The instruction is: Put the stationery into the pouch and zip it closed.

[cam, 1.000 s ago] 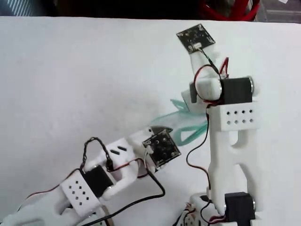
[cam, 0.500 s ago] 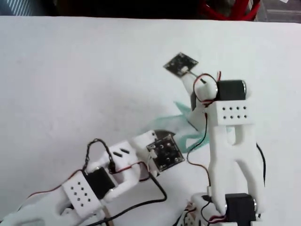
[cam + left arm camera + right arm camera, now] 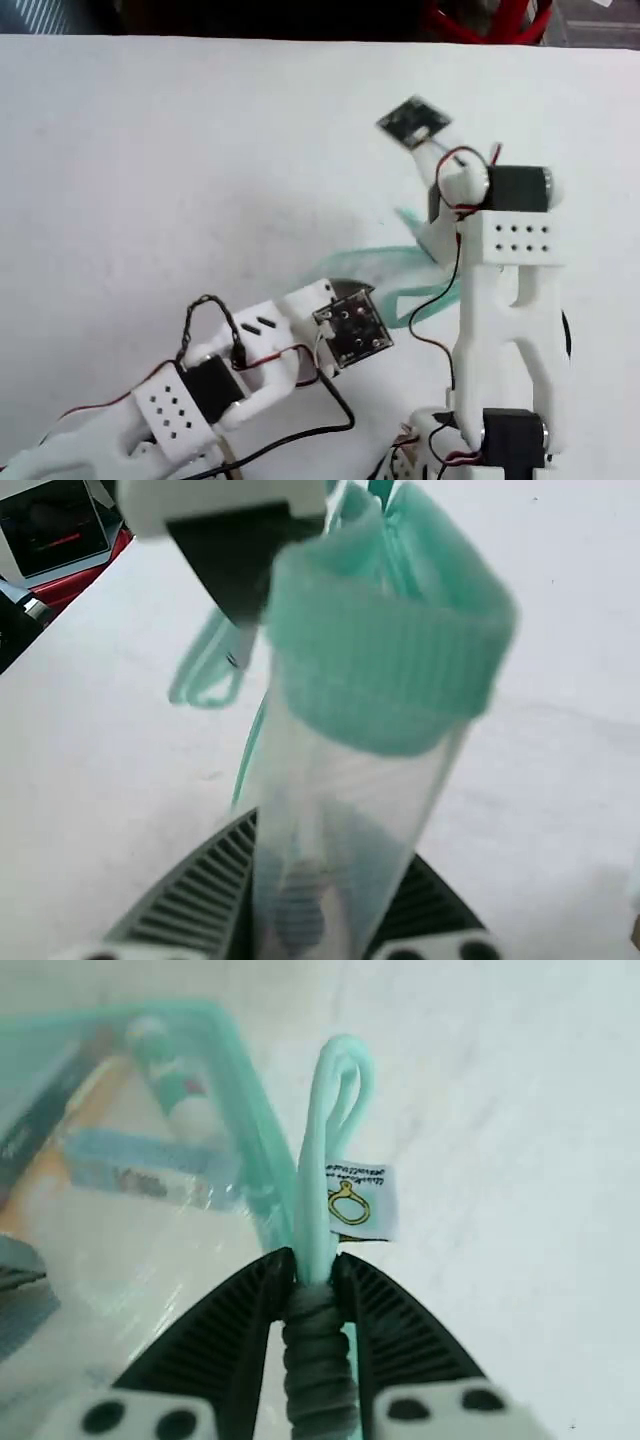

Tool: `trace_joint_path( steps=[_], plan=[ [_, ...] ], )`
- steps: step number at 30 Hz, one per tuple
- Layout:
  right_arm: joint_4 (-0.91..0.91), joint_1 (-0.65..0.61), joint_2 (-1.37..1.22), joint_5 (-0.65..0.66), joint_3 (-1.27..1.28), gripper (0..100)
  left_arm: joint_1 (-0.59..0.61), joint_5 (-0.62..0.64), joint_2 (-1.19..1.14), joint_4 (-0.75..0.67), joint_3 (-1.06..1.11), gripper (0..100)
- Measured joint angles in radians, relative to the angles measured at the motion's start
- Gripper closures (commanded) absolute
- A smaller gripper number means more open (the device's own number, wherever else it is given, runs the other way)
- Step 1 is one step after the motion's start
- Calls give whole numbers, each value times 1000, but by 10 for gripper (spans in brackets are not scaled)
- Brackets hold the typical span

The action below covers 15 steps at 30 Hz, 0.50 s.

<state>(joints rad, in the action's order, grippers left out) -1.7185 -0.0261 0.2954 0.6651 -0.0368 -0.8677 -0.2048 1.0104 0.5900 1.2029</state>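
Pouch (image 3: 385,262), clear with teal trim, lies right of centre on the white table (image 3: 150,150), held between two grippers, with stationery (image 3: 165,1110) visible inside. At its near-left end the left gripper (image 3: 335,885) is clamped on the pouch. At its far-right end the right gripper (image 3: 315,1265) pinches the teal loop (image 3: 335,1100), where a white tag (image 3: 360,1202) hangs.

Pouch (image 3: 340,810) between the left fingers (image 3: 200,890): clear, glossy plastic film; edge band (image 3: 385,670) of ribbed teal cloth. Cord loop (image 3: 335,1130) between the right fingers (image 3: 225,1330): smooth teal cord. Fingers: black, ridged, matt plastic. Desk (image 3: 150,150): white, smooth, matt.
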Motion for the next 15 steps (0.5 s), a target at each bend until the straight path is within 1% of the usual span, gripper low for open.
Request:
trace_joint_path(
  steps=[5,8,13,15],
  plan=[
    [0,0,0,-158,-163,979,0,0,0,0,0,976],
    [0,2,0,-250,-242,979,21,0,0,-12,0,976],
    [0,-9,86,-348,-318,979,110,3,0,-78,0,976],
    [0,-44,160,-365,-321,979,126,3,0,-89,0,976]
  ],
)
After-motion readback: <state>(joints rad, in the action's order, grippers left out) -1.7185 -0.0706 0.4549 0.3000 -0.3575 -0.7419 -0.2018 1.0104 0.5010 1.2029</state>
